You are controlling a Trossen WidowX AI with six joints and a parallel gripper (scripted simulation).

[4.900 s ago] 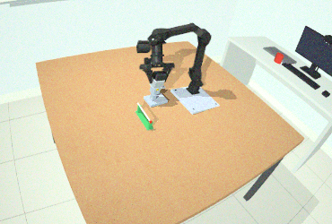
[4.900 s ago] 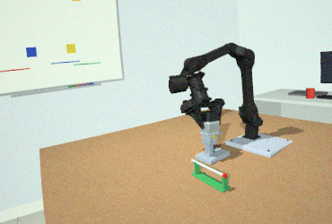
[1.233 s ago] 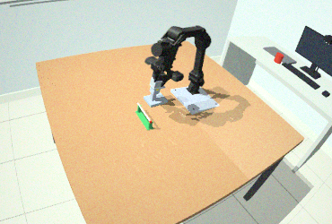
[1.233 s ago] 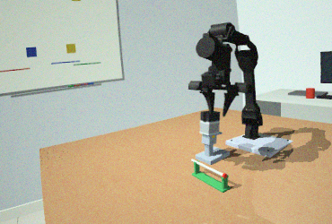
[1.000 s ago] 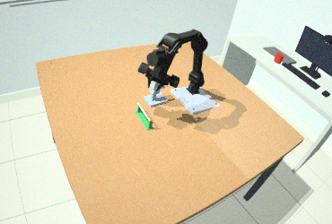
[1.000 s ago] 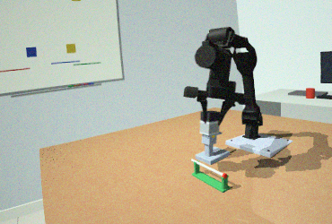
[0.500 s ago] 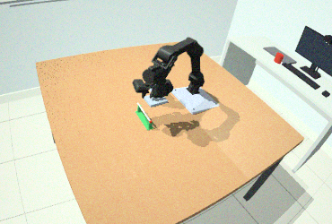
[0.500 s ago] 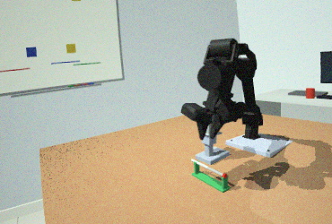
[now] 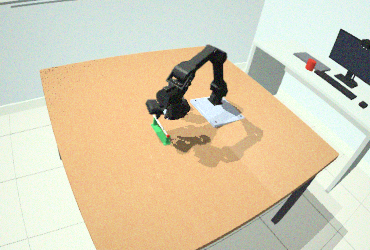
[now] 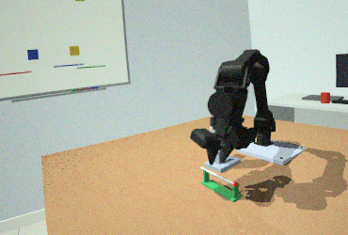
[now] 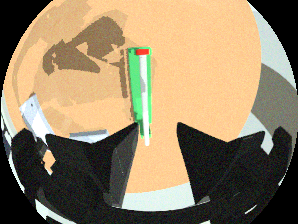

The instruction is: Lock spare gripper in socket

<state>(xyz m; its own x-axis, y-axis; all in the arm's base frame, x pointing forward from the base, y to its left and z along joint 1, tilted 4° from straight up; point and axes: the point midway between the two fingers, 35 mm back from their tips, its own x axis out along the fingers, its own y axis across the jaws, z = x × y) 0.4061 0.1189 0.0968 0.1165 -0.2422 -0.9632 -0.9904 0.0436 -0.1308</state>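
The lock pin (image 9: 160, 125) (image 10: 218, 176) (image 11: 145, 107), a white rod with a red head, lies across the two uprights of a green holder (image 9: 159, 133) (image 10: 217, 188) (image 11: 134, 85). My gripper (image 10: 217, 161) (image 11: 158, 126) is open and empty. In the wrist view the pin's plain end reaches just between the fingertips, closer to the left one, with the red head far from me. A pale stand base (image 10: 230, 165) shows behind the holder in the exterior view. The arm hides most of what rises from it, so the socket and the spare gripper cannot be made out.
The arm's pale base plate (image 9: 225, 117) (image 10: 270, 153) lies behind and right of the holder in the top and exterior views. Its corner (image 11: 36, 116) shows at the left in the wrist view. The arm's shadow falls on the table (image 9: 120, 87) beside the holder.
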